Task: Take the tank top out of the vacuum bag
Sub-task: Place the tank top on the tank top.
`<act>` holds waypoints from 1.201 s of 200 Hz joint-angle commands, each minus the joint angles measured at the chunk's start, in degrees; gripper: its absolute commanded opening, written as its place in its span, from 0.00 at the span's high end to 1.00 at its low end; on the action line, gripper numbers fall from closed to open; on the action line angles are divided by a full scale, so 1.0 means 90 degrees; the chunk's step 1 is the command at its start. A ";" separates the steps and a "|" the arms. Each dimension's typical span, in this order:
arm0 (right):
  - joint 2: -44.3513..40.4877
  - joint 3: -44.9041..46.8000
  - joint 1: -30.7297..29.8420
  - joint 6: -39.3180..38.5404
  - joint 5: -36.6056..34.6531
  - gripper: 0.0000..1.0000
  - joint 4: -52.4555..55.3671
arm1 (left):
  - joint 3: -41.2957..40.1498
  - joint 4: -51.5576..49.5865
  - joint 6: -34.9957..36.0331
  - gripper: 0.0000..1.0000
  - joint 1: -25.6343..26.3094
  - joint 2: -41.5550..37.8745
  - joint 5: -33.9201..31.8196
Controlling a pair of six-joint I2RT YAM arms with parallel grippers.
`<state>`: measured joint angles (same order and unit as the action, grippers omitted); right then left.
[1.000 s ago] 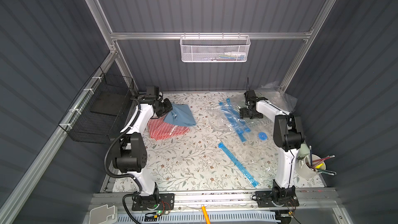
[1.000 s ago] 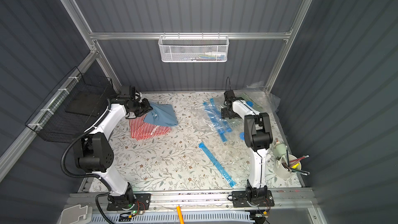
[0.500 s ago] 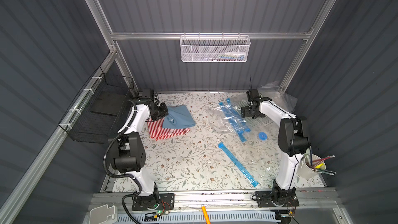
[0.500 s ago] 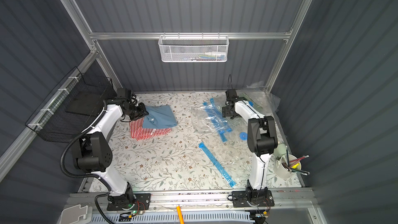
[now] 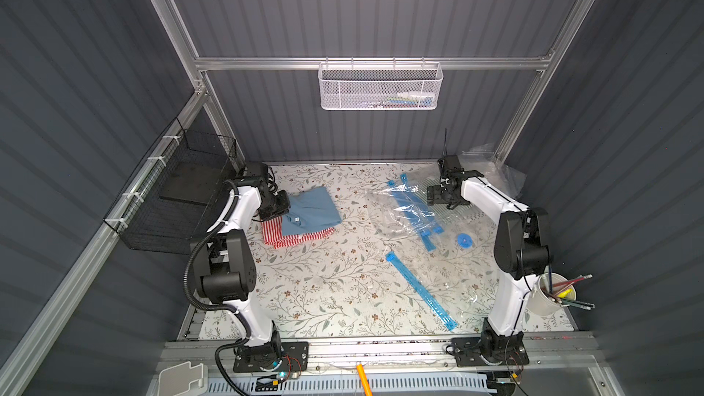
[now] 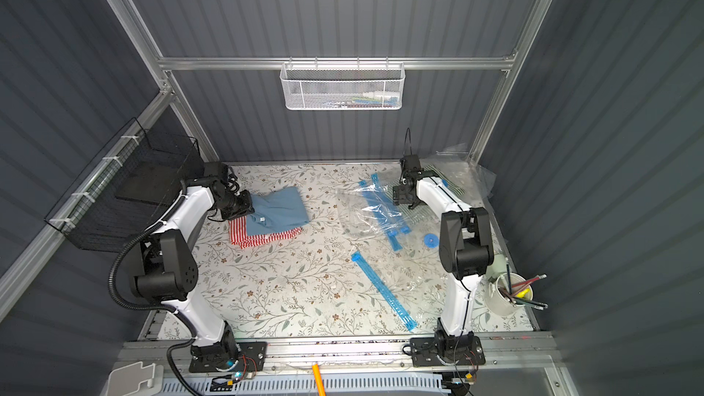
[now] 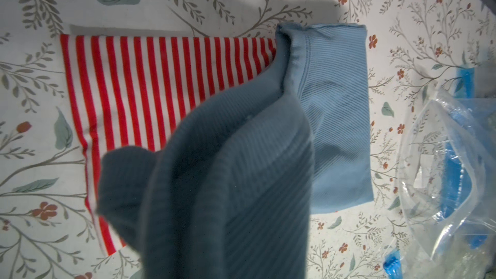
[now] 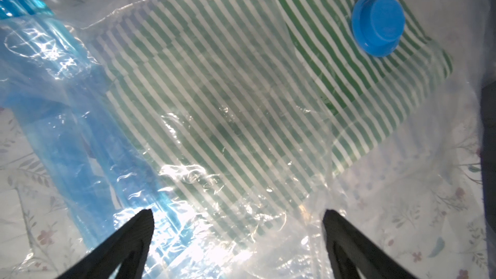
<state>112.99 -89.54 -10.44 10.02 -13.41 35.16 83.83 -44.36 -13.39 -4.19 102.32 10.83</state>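
A blue ribbed tank top point(image 5: 310, 211) point(image 6: 278, 209) point(image 7: 335, 103) lies folded over a red-and-white striped garment point(image 5: 278, 232) point(image 7: 161, 76) at the table's left. My left gripper point(image 5: 277, 205) point(image 6: 244, 203) is shut on the top's left edge, and the cloth it lifts hides its fingers in the left wrist view. A crumpled clear vacuum bag point(image 5: 404, 211) point(image 6: 369, 215) with blue zip strips lies mid-right. My right gripper point(image 5: 438, 198) point(image 6: 402, 196) point(image 8: 237, 216) hangs open just above another bag point(image 8: 308, 197) holding a green-striped garment point(image 8: 214, 103), beside its blue valve point(image 8: 378, 24).
A black wire basket point(image 5: 183, 200) hangs on the left wall and a white mesh basket point(image 5: 381, 87) on the back rail. A third flat bag with a long blue zip strip point(image 5: 419, 291) lies front right. A cup of pencils point(image 5: 554, 295) stands by the right arm's base.
My left gripper has drawn back to the left with the blue top, laying it further over the red-striped garment. The right arm's elbow swung right; its gripper stays over the bags.
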 commanded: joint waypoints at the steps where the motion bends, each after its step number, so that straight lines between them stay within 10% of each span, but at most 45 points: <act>1: -0.0007 0.0048 -0.0002 -0.0027 0.0054 0.01 -0.0011 | -0.0025 0.0046 0.0234 1.00 -0.0115 -0.0381 -0.0461; 60: 0.0034 0.0065 -0.0002 -0.0022 0.0085 0.01 -0.0007 | -0.0038 -0.0196 0.0168 1.00 -0.0303 0.0136 -0.0896; 76: 0.0014 0.0095 -0.0003 -0.0026 0.0129 0.01 -0.0047 | 0.0233 -0.0665 0.0136 0.47 -0.0365 0.0551 -0.1413; 90: 0.0015 0.0104 -0.0002 -0.0020 0.0157 0.01 -0.0053 | 0.0130 -0.0548 0.0098 0.25 -0.0365 0.0458 -0.1580; 137: -0.0049 0.0168 -0.0012 0.0003 0.0212 0.01 -0.0097 | 0.0105 -0.0451 0.0031 0.01 -0.0322 -0.0212 -0.1923; 191: -0.0406 0.0458 -0.0032 -0.0009 0.0099 0.01 -0.0061 | 0.0650 -0.0917 0.0092 0.00 0.0739 -0.0402 -0.3651; 240: -0.0970 0.1044 0.0038 0.0229 0.0293 0.01 -0.0162 | 0.0477 -0.0239 -0.0275 0.00 0.1338 -0.0844 -0.2417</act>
<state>106.91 -82.46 -10.48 10.31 -12.78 33.91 88.77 -49.84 -13.15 5.87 98.13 -16.14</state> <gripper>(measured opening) 0.991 0.996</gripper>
